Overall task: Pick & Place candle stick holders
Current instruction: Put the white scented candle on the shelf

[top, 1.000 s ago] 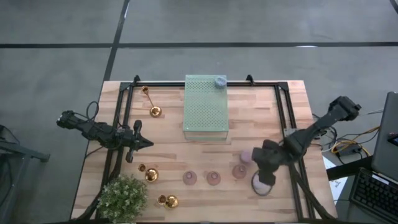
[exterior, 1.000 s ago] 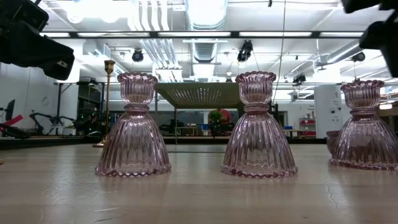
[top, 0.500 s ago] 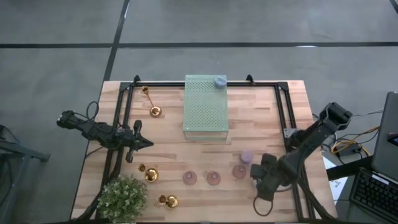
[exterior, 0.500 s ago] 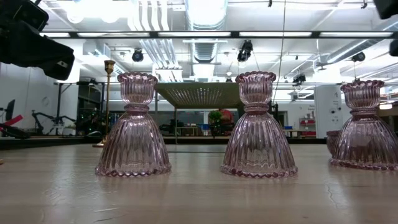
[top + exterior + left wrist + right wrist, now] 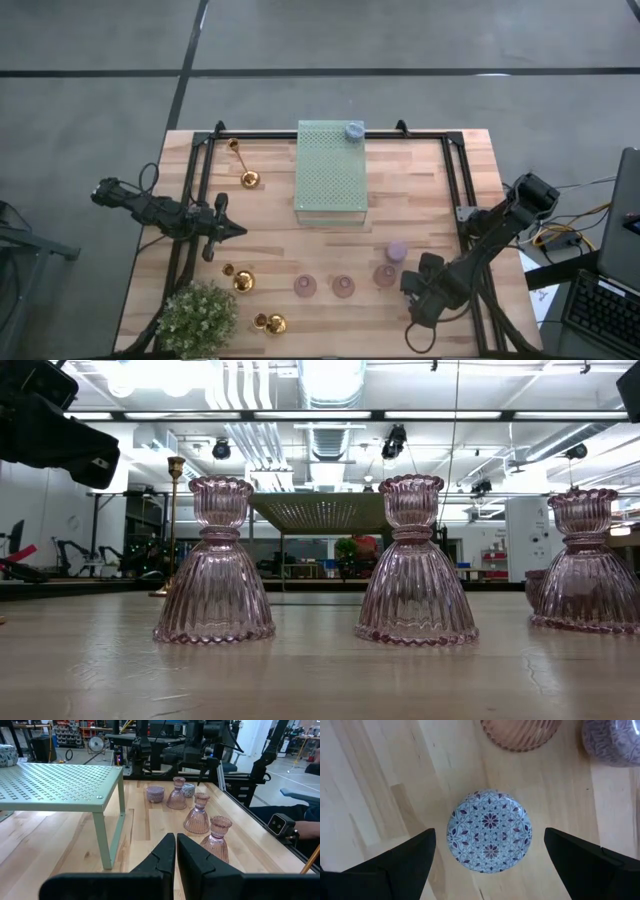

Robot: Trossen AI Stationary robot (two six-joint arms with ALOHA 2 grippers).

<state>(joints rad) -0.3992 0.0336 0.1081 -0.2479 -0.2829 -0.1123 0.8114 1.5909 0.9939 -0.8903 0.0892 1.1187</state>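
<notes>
Your job is only just started, going by how things lie. One squat blue-grey holder (image 5: 354,131) already sits on top of the pale green block (image 5: 331,172), at the block's 1 o'clock corner, so that one looks placed. Everything else is on the wooden tabletop (image 5: 420,190). The three pink glass holders (image 5: 343,287) stand in a row near the 6 o'clock edge of the tabletop, and another lavender holder (image 5: 397,251) sits just beside the end of that row, toward 4 o'clock. The third squat holder, the patterned holder (image 5: 490,830) with a flower print on its top, is right under your right claw (image 5: 424,300), near the 5 o'clock corner. You cannot see it from above because the arm hides it, but the right wrist view looks straight down on it. That claw is spread as wide as it goes, with one finger on each side of the patterned holder, and it has nothing in its grip yet. I think grabbing this one is the step you are on. The three gold holders (image 5: 243,281) are over on the 8 o'clock side, two of them close to the bushy green plant (image 5: 198,314) and one farther up near 10 o'clock. Your left claw (image 5: 232,230) waits at 9 o'clock, closed tight and empty. So one holder seems done and eight are left to move.
</notes>
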